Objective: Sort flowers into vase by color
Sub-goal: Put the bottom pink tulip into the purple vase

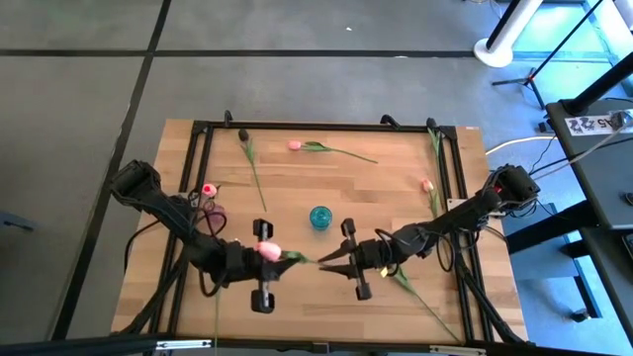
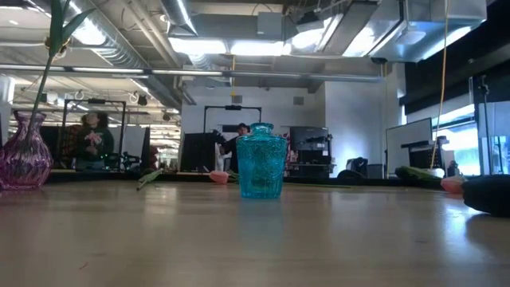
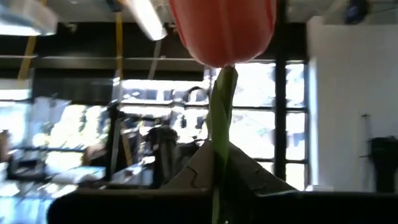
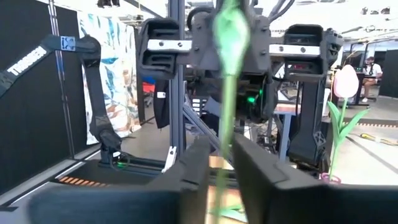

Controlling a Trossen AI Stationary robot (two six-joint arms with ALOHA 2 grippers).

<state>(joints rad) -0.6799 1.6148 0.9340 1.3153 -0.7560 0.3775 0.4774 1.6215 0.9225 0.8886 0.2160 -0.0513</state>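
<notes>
The left gripper (image 1: 277, 255) is pressed together on a pink flower (image 1: 268, 252). It pinches the green stem just under the bud. In the left wrist view the bud (image 3: 224, 28) sits right above the fingers (image 3: 255, 171), and its top is cut off by the edge.

The stem runs straight on into the right gripper (image 1: 326, 262), which faces the left one, tip to tip. Is it squeezing the stem or letting go? I cannot tell. In the right wrist view the stem (image 4: 227, 93) is a green blur, and it hides part of the left gripper behind it.

Just past both grippers stands a blue vase (image 1: 319, 217). Beside the left arm, a bit back from its gripper, is a purple vase (image 1: 211, 213) with one pink flower (image 1: 209, 189) in it. From the low view only this flower's stem (image 2: 54, 48) shows – the bud is cut off at the top.

Farther off, well past the grippers, lie a dark flower (image 1: 243, 134) and another pink flower (image 1: 295, 145). A third pink bud (image 1: 427, 185) lies near the right arm, and the arm hides part of its stem. One more green stem (image 1: 420, 297) pokes out from under that arm – its bud cannot be seen.

In the low view neither gripper shows clearly.
</notes>
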